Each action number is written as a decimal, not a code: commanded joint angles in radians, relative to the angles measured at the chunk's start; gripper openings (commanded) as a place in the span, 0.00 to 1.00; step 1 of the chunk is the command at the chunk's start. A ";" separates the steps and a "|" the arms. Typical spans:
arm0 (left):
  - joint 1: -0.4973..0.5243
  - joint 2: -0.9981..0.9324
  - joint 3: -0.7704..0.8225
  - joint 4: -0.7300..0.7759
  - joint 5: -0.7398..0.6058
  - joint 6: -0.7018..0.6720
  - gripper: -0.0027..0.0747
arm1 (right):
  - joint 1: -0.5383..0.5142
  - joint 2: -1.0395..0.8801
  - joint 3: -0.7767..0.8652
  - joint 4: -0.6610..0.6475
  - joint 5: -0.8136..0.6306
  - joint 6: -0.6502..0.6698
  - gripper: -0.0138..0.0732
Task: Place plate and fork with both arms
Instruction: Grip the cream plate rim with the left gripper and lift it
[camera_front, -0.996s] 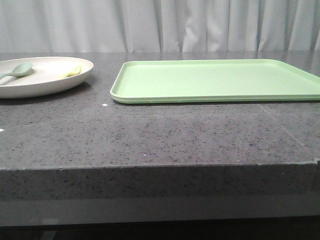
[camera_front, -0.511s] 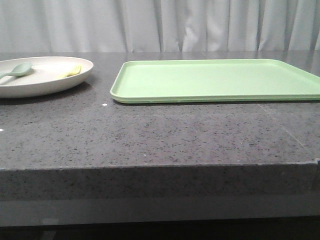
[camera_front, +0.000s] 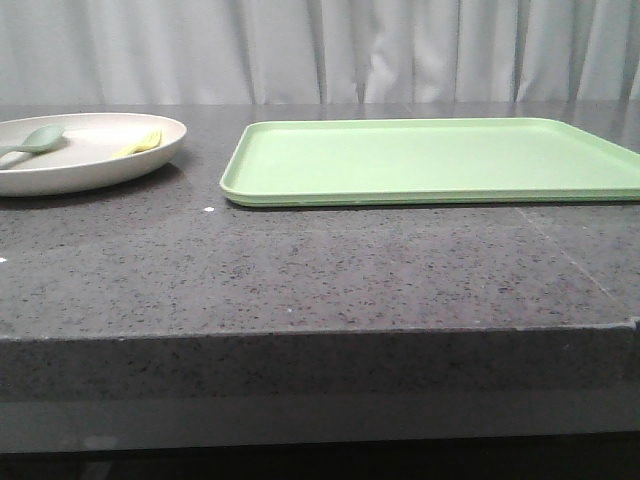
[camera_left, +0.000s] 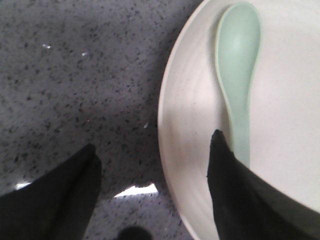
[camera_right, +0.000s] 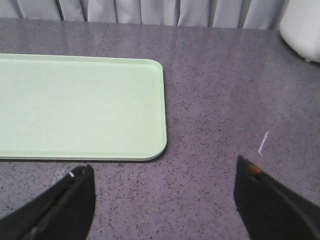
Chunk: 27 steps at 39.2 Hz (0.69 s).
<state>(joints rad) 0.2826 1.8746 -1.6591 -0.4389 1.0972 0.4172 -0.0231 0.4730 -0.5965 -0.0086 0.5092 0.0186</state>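
The cream plate (camera_front: 90, 160) rests at the far left of the table, and a small yellow fork (camera_front: 140, 144) lies in it beside a pale grey-green spoon (camera_front: 35, 139). In the left wrist view my left gripper (camera_left: 152, 150) is open and straddles the plate's rim (camera_left: 175, 130): one finger over the table, the other over the plate next to the spoon (camera_left: 239, 65). The fork is out of that view. My right gripper (camera_right: 162, 172) hangs open over bare table just off the tray's corner. Neither arm shows in the front view.
A flat light-green tray (camera_front: 430, 160) lies right of the plate, its corner (camera_right: 150, 145) near my right gripper. A white object (camera_right: 302, 25) stands at the table's far right. Grey curtains hang behind. The table's front edge (camera_front: 320, 335) runs across the front view.
The fork in the plate has not moved; plate, spoon and tray stay where they were.
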 joint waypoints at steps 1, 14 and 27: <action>0.001 0.000 -0.076 -0.075 0.009 0.006 0.61 | -0.001 0.011 -0.035 -0.011 -0.070 -0.004 0.84; -0.024 0.110 -0.162 -0.110 0.040 0.029 0.60 | -0.001 0.011 -0.035 -0.011 -0.070 -0.004 0.84; -0.032 0.116 -0.166 -0.085 0.069 0.031 0.20 | -0.001 0.011 -0.035 -0.011 -0.070 -0.004 0.84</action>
<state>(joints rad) 0.2554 2.0458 -1.7938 -0.4972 1.1669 0.4436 -0.0231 0.4730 -0.5965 -0.0086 0.5092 0.0186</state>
